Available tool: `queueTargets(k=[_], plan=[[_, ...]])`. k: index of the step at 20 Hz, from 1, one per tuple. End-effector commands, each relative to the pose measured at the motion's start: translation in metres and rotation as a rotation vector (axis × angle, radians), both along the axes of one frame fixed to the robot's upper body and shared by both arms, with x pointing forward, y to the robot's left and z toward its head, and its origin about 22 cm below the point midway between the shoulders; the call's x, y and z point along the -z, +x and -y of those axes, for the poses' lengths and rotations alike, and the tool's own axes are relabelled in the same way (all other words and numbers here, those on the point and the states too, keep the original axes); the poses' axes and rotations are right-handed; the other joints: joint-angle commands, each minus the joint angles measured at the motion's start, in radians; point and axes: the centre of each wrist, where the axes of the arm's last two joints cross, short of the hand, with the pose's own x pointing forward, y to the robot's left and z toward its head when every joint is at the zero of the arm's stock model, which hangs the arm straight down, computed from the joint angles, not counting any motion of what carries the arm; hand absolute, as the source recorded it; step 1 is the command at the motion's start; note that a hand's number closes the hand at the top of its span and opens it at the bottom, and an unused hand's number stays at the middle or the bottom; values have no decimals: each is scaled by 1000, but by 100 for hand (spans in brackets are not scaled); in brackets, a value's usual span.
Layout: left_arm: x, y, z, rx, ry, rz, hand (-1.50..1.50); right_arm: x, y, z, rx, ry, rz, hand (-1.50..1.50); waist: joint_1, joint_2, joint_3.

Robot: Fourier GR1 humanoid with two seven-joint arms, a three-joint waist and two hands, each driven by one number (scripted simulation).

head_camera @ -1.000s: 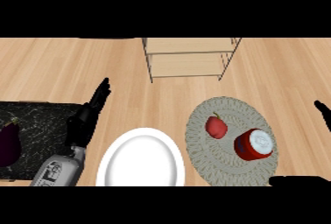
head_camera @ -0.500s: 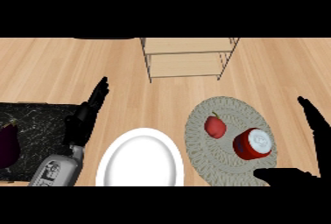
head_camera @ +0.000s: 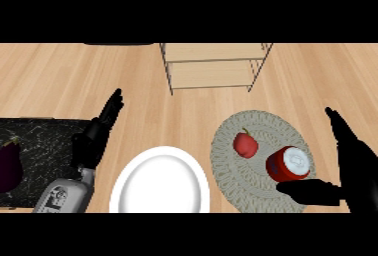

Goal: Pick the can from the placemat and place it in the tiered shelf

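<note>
Nearest to me, my right hand [head_camera: 354, 172] comes in at the lower right. Its fingers are straight and point up, away from me. Its thumb sticks out to the side, toward the can. The hand is spread wide and holds nothing.

The red can [head_camera: 288, 164] sits just beside that hand, in the space between the thumb and the fingers. The thumb tip is right under the can. I cannot tell if it touches. The can has a white top and stands upright on the round grey placemat [head_camera: 240, 185]. A red fruit [head_camera: 246, 143] is on the placemat too, on the far side of the can from my right hand.

Past the placemat, further from the right hand, there is a white plate [head_camera: 160, 182] on the wooden counter [head_camera: 59, 80].

My left hand [head_camera: 96, 137] is on the other side of the plate. Its fingers are straight and close together, pointing up and away. It holds nothing. It rests over the edge of a dark mat [head_camera: 37, 145]. A purple eggplant [head_camera: 10, 164] lies on that mat, out past the left hand by the edge of my view.

Far off, ahead of both hands, stands the tiered shelf [head_camera: 214, 65]. It is made of light wood with thin metal legs, well apart from the can.
</note>
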Motion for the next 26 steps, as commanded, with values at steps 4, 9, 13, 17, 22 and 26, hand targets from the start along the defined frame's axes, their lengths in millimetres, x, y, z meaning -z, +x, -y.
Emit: queueTargets(k=[4, 9, 13, 17, 22, 26], plan=[[11, 14, 1, -12, 4, -5, 0, 14, 6, -17, 128, -9, -149, -150, -11, 3, 0], [6, 12, -6, -14, -4, 5, 0, 13, 12, -20, 130, -16, -157, -150, -6, 2, 0], [-2, 7, -14, -11, 10, -3, 0, 34, -5, -21, 138, -31, -200, -150, -11, 0, 0], [11, -9, -3, -2, 0, 6, 0, 46, 15, -16, 140, -39, -195, -150, -1, 1, 1], [29, -21, -4, -16, 2, 1, 0, 36, 15, -6, 160, -48, -194, -150, -4, 1, 1], [15, -22, 4, -15, -6, -4, 0, 53, 21, -14, 167, -50, -199, -150, -3, 0, 1]])
